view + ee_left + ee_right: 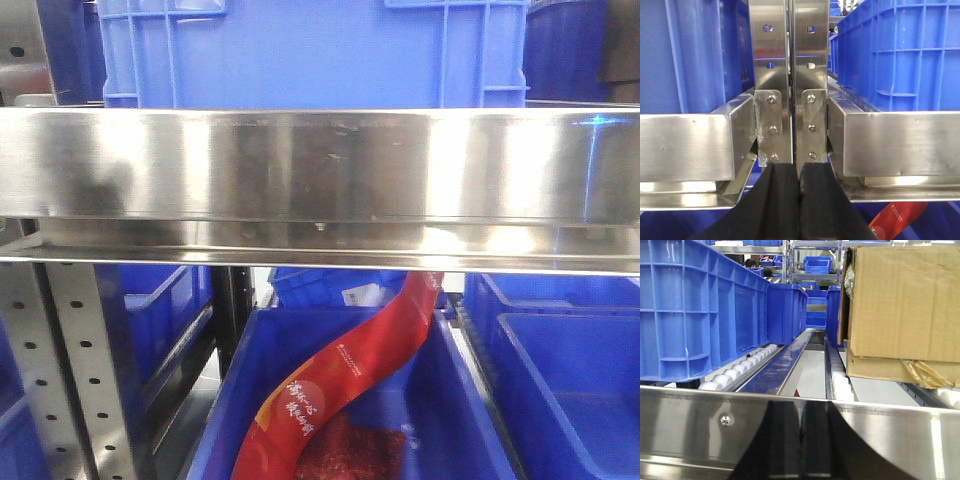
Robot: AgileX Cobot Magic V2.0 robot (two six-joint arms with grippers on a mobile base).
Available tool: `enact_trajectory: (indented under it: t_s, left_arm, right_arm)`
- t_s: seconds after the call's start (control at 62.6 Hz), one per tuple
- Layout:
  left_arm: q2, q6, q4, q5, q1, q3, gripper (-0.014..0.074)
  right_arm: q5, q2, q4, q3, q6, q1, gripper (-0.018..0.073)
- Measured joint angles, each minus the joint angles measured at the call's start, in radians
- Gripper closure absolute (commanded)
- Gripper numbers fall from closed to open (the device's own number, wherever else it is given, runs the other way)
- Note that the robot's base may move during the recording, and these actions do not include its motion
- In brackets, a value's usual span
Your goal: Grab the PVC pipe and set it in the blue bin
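No PVC pipe shows in any view. Several blue bins are in sight: in the front view one below the shelf (450, 400) holds a red bag (340, 390), and another at the right (570, 390) looks empty. I cannot tell which is the task's bin. My left gripper (800, 172) is shut with nothing between its black fingers, facing two bolted steel uprights (790, 75). With its jaws also pressed together and holding nothing, my right gripper (801, 407) sits just before a steel shelf beam (700, 420). Neither gripper appears in the front view.
A wide steel shelf beam (320, 165) crosses the front view with a blue crate (310, 50) above it. Blue crates (690, 55) (895, 50) flank the left gripper. Beyond the right gripper lie roller tracks (740, 367), a blue crate (690, 305) and a cardboard box (900, 305).
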Motion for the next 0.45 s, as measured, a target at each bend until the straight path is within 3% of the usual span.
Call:
enact_trajectory:
  t_s: [0.447]
  left_arm:
    - [0.0,0.0,0.0,0.0,0.0,0.0,0.0707]
  right_arm:
    - [0.0,0.0,0.0,0.0,-0.002,0.0,0.0728]
